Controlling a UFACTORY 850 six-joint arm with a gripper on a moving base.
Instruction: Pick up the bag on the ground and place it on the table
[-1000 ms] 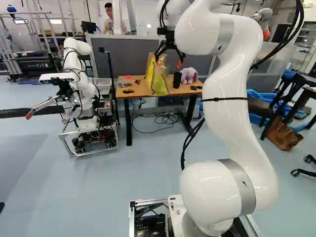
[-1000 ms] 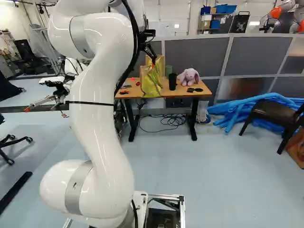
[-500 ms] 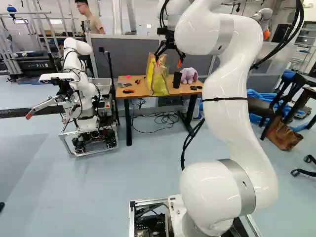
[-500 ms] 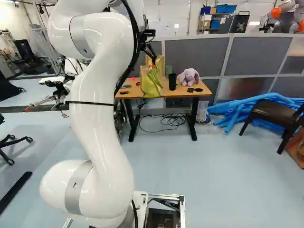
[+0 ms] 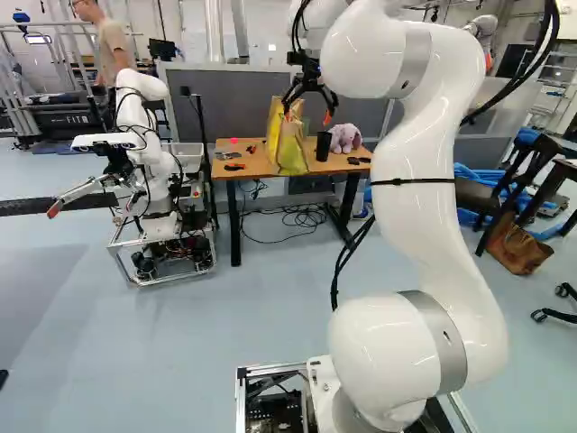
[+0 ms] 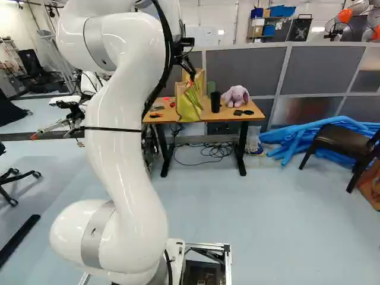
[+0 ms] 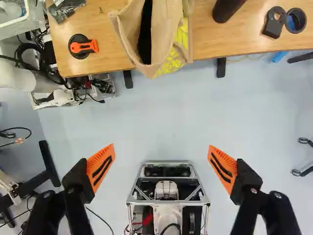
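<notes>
The bag (image 5: 293, 155) stands on the counter (image 7: 110, 56), my hand (image 5: 308, 112) spread wide.
Going left to right in the left base view, I've got an orange-and-black tool (image 5: 234, 167), then the bag, ahead of my hand and apart from both fingers, upright, mouth up, its long opening running away from me, then a black cup (image 5: 323, 146) and a purple plush toy (image 5: 345, 138).
</notes>
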